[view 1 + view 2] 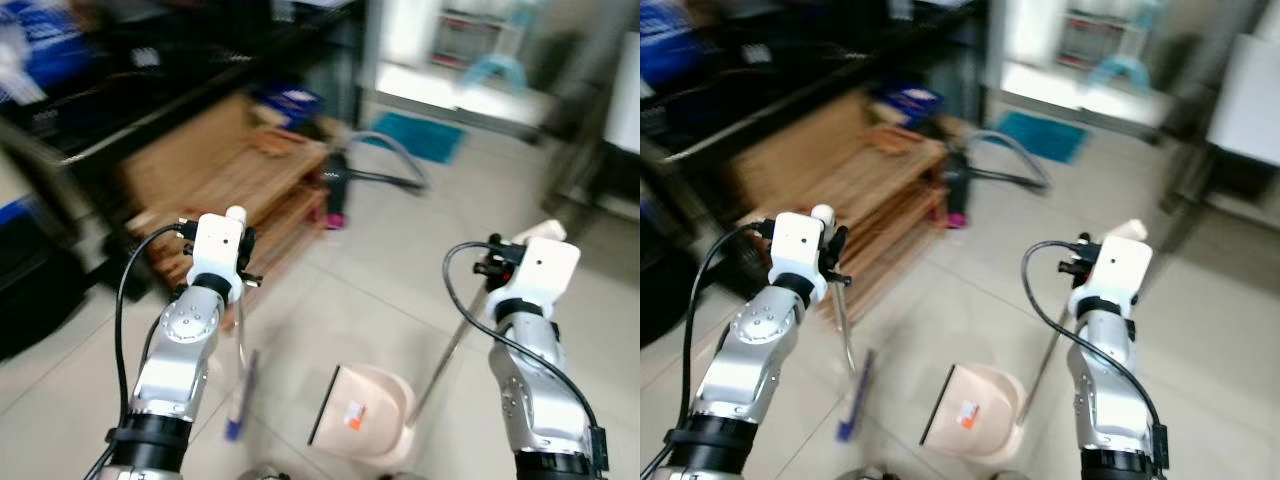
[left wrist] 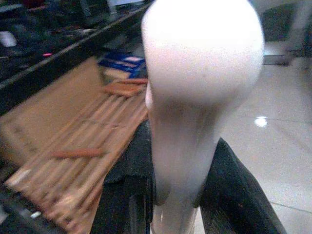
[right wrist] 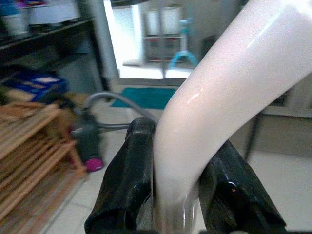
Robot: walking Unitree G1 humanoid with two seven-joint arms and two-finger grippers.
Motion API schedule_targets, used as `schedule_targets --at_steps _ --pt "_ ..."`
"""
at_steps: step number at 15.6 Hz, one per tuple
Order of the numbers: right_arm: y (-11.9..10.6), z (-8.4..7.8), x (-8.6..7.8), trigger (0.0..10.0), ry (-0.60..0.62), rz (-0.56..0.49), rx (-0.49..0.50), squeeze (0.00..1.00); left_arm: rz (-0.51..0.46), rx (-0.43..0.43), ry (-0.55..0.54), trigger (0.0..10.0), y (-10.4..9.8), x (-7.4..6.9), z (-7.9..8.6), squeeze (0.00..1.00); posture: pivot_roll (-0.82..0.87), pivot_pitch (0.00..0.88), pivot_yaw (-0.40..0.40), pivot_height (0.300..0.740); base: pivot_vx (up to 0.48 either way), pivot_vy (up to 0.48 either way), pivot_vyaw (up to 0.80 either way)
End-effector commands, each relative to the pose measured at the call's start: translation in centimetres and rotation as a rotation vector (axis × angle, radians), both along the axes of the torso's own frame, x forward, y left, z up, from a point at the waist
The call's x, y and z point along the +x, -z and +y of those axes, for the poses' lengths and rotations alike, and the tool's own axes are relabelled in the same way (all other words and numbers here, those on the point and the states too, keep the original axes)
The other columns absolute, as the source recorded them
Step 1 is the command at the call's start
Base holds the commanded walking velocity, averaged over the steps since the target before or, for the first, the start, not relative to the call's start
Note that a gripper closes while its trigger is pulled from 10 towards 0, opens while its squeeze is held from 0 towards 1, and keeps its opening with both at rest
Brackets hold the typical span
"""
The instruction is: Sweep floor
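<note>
Black fingers (image 2: pixel 229 190) of the left gripper (image 2: pixel 178 195) are clamped on the white knobbed grip of the broom handle (image 2: pixel 195 87); those of the right gripper (image 3: pixel 178 195) are clamped on the curved white grip of the dustpan handle (image 3: pixel 219 97). From the head camera, the broom's thin metal shaft runs down from the left gripper to a blue broom head (image 1: pixel 238 410) on the floor, its bristles smeared by blur. Just right of the broom head lies the pale pink dustpan (image 1: pixel 362 410), mouth facing the broom head, an orange label inside; its metal pole rises to the right gripper. The lower edge of the dustpan is just inside the frame.

Both silver arms enter from below, each with a black cable looping to a white wrist housing. Motion blur softens the whole scene. Behind the broom head stands a slatted wooden rack (image 1: pixel 250 180), with dark shelving (image 1: pixel 120 90) beyond it whose contents cannot be read. Beyond the dustpan, a vacuum cleaner (image 1: pixel 338 195) with a grey hose sits on the glossy pale tiled floor (image 1: pixel 380 290); farther back lie a teal mat (image 1: pixel 420 135) and a bright doorway.
</note>
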State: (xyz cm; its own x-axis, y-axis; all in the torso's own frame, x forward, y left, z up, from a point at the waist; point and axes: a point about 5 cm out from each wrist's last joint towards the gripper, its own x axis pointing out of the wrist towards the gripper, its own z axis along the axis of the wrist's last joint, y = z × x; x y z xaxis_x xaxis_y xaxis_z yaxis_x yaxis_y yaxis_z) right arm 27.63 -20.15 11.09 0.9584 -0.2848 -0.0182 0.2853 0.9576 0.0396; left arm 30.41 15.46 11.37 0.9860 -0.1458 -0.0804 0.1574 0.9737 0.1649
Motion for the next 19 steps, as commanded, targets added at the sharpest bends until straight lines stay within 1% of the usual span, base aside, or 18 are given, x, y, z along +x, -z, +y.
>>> schedule_targets --at_steps 1,2,3,4,5,6,7,8,9,10,11,12,16,19 --pt "-1.5 -0.3 0.1 10.0 0.025 -0.067 -0.022 0.00 -0.072 0.014 0.007 10.0 -1.4 0.4 -0.2 0.00 -0.01 0.000 0.072 0.740 0.000 0.000 -0.80" --pt "-1.5 -0.9 -0.2 10.0 0.061 -0.066 -0.057 0.00 -0.114 0.071 0.001 10.0 -1.4 0.4 -0.4 0.00 -0.01 0.000 0.067 0.740 0.000 0.000 -0.80" --pt "-1.5 -1.3 -0.6 10.0 0.083 -0.065 -0.063 0.00 -0.121 0.075 -0.010 10.0 -1.3 0.4 -0.4 0.00 -0.02 0.000 0.066 0.740 0.000 0.000 -0.80" --pt "-1.5 -1.9 -1.0 10.0 0.117 -0.070 -0.073 0.00 -0.108 0.080 -0.008 10.0 -0.9 0.3 -0.4 0.00 -0.02 0.000 0.066 0.740 0.000 0.000 -0.80" --pt "-1.5 -2.1 -1.1 10.0 0.129 -0.071 -0.077 0.00 -0.015 0.000 0.063 10.0 -0.3 0.0 -0.9 0.00 -0.02 0.000 0.070 0.740 0.000 0.000 -0.80" --pt "-1.5 -2.0 -1.1 10.0 0.129 -0.068 -0.082 0.00 -0.017 -0.009 0.072 10.0 -0.3 -0.1 -1.0 0.00 -0.02 0.000 0.071 0.740 0.000 0.000 -0.80" --pt "-1.5 -1.8 -1.0 10.0 0.121 -0.061 -0.096 0.00 -0.004 -0.028 0.060 10.0 -0.3 0.0 -0.9 0.00 -0.02 0.000 0.073 0.740 0.000 0.000 -0.80" --pt "-1.2 -1.4 -1.1 10.0 0.106 -0.049 -0.105 0.00 0.000 -0.024 0.039 10.0 -0.1 0.0 -0.7 0.00 -0.03 0.000 0.074 0.740 0.000 0.000 -0.80" --pt "-1.0 -1.2 -1.2 10.0 0.105 -0.042 -0.099 0.00 -0.031 0.008 0.037 10.0 -0.2 0.0 -0.6 0.00 -0.03 0.000 0.074 0.740 0.000 0.000 -0.80" --pt "-0.8 -1.0 -1.3 10.0 0.095 -0.027 -0.105 0.00 -0.062 0.059 0.018 10.0 -0.1 0.0 -0.4 0.00 -0.03 0.000 0.074 0.740 0.000 0.000 -0.80" --pt "-0.8 -1.1 -1.4 10.0 0.097 -0.021 -0.114 0.00 -0.051 0.035 0.030 10.0 0.0 0.0 -0.5 0.00 -0.03 0.000 0.074 0.740 0.000 0.000 -0.80" --pt "-0.8 -1.1 -1.4 10.0 0.100 -0.018 -0.122 0.00 -0.047 0.028 0.034 10.0 0.0 -0.1 -0.6 0.00 -0.03 0.000 0.073 0.740 0.000 0.000 -0.80" --pt "-0.6 -1.6 -1.6 10.0 0.127 0.006 -0.131 0.00 -0.036 0.052 0.047 10.0 0.5 -0.2 -0.9 0.00 -0.04 0.000 0.067 0.740 0.000 0.000 -0.80" --pt "-0.7 -1.5 -1.5 10.0 0.127 0.006 -0.140 0.00 -0.038 0.050 0.043 10.0 0.5 -0.1 -0.9 0.00 -0.04 0.000 0.068 0.740 0.000 0.000 -0.80"
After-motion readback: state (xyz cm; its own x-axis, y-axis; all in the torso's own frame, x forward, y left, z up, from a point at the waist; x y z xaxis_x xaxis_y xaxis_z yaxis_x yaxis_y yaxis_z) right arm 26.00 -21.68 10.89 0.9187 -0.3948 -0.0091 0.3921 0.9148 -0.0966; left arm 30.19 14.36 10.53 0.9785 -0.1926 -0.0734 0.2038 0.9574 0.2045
